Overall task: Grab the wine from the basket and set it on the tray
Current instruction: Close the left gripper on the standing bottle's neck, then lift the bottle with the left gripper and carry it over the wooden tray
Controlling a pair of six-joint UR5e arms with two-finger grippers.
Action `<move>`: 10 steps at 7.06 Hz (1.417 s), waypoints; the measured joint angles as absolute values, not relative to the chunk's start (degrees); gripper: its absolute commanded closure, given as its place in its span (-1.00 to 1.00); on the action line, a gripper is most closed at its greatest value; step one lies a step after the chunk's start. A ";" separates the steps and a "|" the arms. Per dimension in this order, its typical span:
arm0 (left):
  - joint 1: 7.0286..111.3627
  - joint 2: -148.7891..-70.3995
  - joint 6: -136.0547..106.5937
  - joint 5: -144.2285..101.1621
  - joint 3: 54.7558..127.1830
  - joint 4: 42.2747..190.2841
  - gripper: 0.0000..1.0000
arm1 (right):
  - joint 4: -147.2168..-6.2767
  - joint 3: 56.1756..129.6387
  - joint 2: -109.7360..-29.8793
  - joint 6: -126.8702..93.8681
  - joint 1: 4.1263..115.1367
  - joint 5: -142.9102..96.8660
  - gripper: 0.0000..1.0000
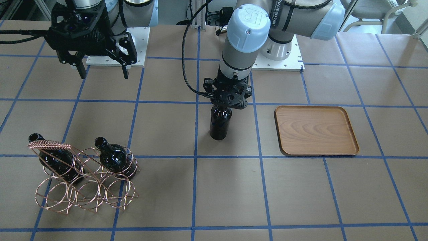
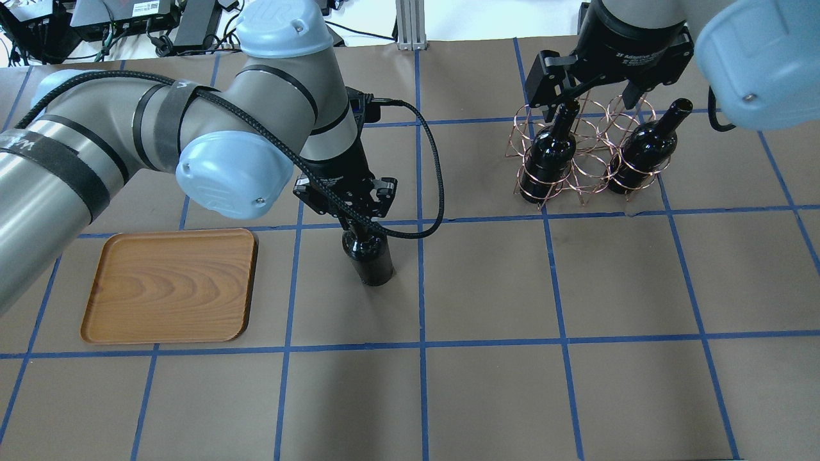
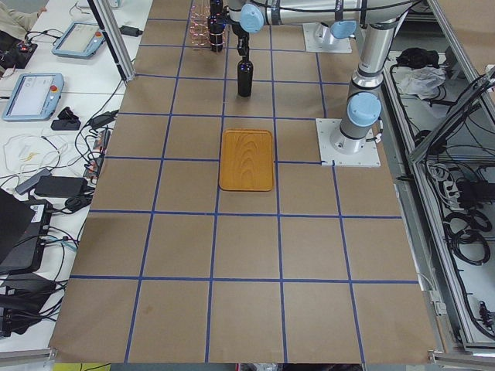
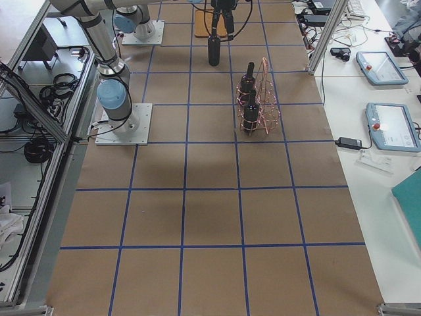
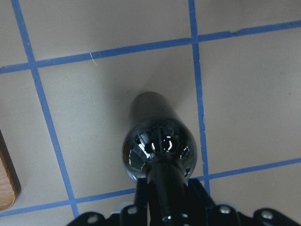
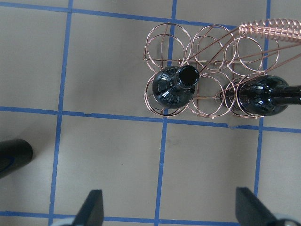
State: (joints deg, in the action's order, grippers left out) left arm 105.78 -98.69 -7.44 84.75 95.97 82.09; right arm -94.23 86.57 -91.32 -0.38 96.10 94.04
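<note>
Overhead and front cameras face each other steeply above the table [image 2: 487, 397], side cameras look along it from afar, and wrist cameras peer down closely at wine [image 5: 159, 147] and basket [image 6: 207, 66].

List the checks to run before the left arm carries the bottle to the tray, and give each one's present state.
1. Grip: left end effector still closing on the neck of the wine: not yet.
2. The wine upright: ok.
3. Base of the wine lifted off the table: cannot tell.
4. The tray bare: ok.
5. Stretch between wine and tray free: ok.
6. The right end effector open, over by the basket, off that stretch: ok.
</note>
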 measured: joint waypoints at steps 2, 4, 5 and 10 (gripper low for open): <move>105.53 -98.52 -7.33 85.05 95.29 83.37 1.00 | -94.22 86.57 -91.32 -0.41 96.07 94.04 -1.00; 103.42 -97.66 -4.95 88.81 91.55 86.51 1.00 | -94.22 86.57 -91.32 -0.40 96.09 94.02 -1.00; 100.33 -97.09 -1.47 91.73 88.80 89.75 1.00 | -94.29 86.57 -91.32 -0.42 96.08 93.99 -1.00; 76.01 -94.41 23.68 98.30 89.27 90.84 1.00 | -94.30 86.57 -91.32 -0.52 96.05 93.98 -1.00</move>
State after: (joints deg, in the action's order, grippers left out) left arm 76.01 -94.41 23.68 98.30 89.27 90.84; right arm -94.30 86.57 -91.32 -0.52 96.05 93.98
